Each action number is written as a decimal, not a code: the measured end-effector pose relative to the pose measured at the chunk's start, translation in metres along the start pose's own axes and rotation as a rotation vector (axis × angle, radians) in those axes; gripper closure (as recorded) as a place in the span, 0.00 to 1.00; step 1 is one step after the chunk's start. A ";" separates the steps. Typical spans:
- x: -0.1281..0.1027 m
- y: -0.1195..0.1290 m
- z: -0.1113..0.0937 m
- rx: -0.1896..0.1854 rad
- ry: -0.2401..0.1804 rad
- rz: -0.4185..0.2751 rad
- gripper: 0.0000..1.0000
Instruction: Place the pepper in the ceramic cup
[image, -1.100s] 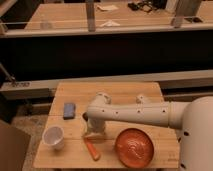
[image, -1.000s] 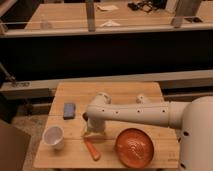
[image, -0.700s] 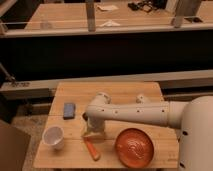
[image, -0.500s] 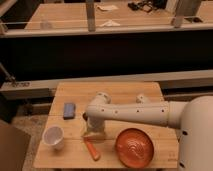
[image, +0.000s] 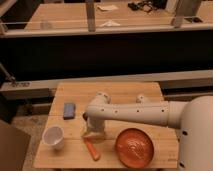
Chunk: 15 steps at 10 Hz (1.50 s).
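Note:
The pepper (image: 92, 149), small, orange-red and tapered, lies on the wooden table (image: 120, 92) near its front edge. The white ceramic cup (image: 53, 137) stands upright to the pepper's left, near the table's front left corner. My gripper (image: 91, 132) hangs at the end of the white arm (image: 135, 111), which reaches in from the right. It sits just above and behind the pepper's far end, to the right of the cup.
A wide orange-red ribbed bowl (image: 135, 146) sits at the front right, close to the pepper. A small blue object (image: 69, 110) lies at the table's left. A dark counter and a far wooden surface with papers stand behind the table.

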 end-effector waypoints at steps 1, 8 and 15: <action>0.000 0.000 0.000 0.001 -0.002 -0.004 0.20; -0.001 0.001 0.003 0.003 -0.007 -0.037 0.20; -0.001 0.004 0.005 0.004 -0.015 -0.064 0.20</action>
